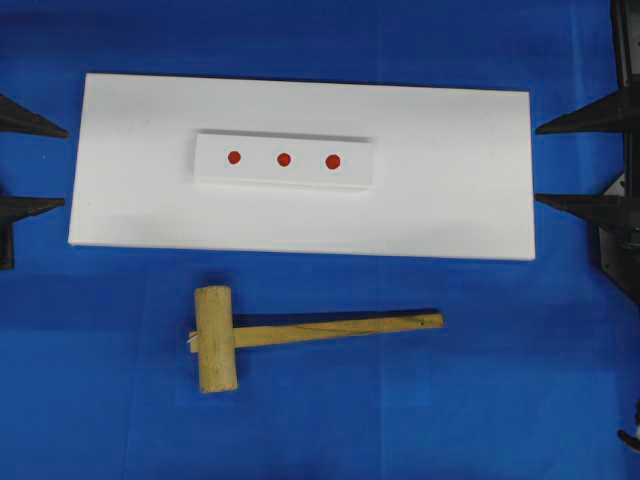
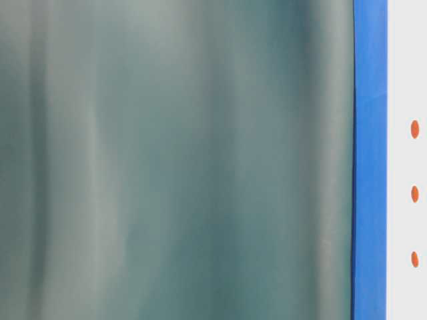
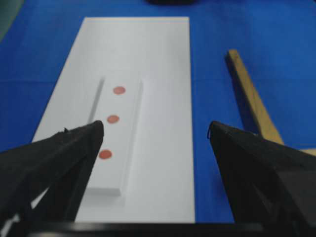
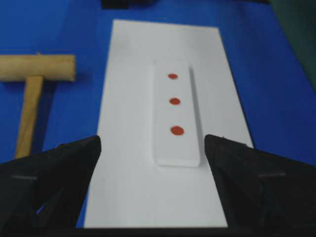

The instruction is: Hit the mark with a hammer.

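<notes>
The mark (image 1: 284,159) is the middle red dot of three on a white block (image 1: 286,177) that lies on a white board (image 1: 440,170). The mark also shows in the table-level view (image 2: 415,194), the left wrist view (image 3: 113,119) and the right wrist view (image 4: 175,101). The hammer (image 1: 300,331), light wood, lies on the blue cloth in front of the board, head to the left, handle pointing right. My left gripper (image 1: 60,166) stands open at the board's left end, holding nothing. My right gripper (image 1: 540,163) stands open at the board's right end, also holding nothing.
A blue cloth (image 1: 500,400) covers the table. The two outer red dots (image 1: 234,157) (image 1: 333,161) flank the mark. A blurred grey-green surface (image 2: 173,160) fills most of the table-level view. Dark arm parts (image 1: 625,230) stand at the right edge.
</notes>
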You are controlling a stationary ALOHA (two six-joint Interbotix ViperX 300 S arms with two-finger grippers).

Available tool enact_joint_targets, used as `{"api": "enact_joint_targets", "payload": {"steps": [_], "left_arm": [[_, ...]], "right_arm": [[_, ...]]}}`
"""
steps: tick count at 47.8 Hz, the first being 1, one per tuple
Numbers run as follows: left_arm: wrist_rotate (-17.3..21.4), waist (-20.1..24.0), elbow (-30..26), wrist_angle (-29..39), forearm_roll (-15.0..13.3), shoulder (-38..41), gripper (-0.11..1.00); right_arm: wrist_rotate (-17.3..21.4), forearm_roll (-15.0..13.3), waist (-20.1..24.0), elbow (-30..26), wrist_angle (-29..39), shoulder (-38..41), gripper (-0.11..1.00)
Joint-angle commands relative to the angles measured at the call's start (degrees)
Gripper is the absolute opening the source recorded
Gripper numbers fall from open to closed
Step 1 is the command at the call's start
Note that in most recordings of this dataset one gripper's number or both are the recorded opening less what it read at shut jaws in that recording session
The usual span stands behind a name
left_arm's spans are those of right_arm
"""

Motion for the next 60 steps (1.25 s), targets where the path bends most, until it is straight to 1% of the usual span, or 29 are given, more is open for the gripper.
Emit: {"api": "enact_joint_targets", "payload": {"steps": [1, 6, 10, 22, 28, 60], "left_arm": [[0.26, -0.09, 0.26, -0.26, 0.09, -0.53, 0.84], [0.53, -0.09, 1.67, -0.26, 0.09, -1.58, 0.83], [0.53, -0.09, 2.46, -0.26, 0.09, -1.93, 0.83], [0.53, -0.09, 3.69, -0.26, 0.00, -2.11, 0.83], [0.53, -0.09, 3.78, -0.18, 0.09, -2.11, 0.83], [0.35, -1.14, 3.78, 0.09, -0.09, -2.11, 0.83]], "right_arm": [[0.18, 0.79, -0.09, 1.58, -3.34, 0.09, 0.82], [0.26, 1.85, 0.00, 3.52, -5.80, 1.14, 0.82], [0.26, 2.29, 0.53, 4.04, -7.03, 2.29, 0.82], [0.26, 2.29, 3.60, 4.83, -9.23, 3.78, 0.79], [0.26, 2.20, 4.13, 5.27, -10.81, 4.83, 0.77], [0.35, 2.29, 4.57, 5.27, -11.25, 5.19, 0.77]]}}
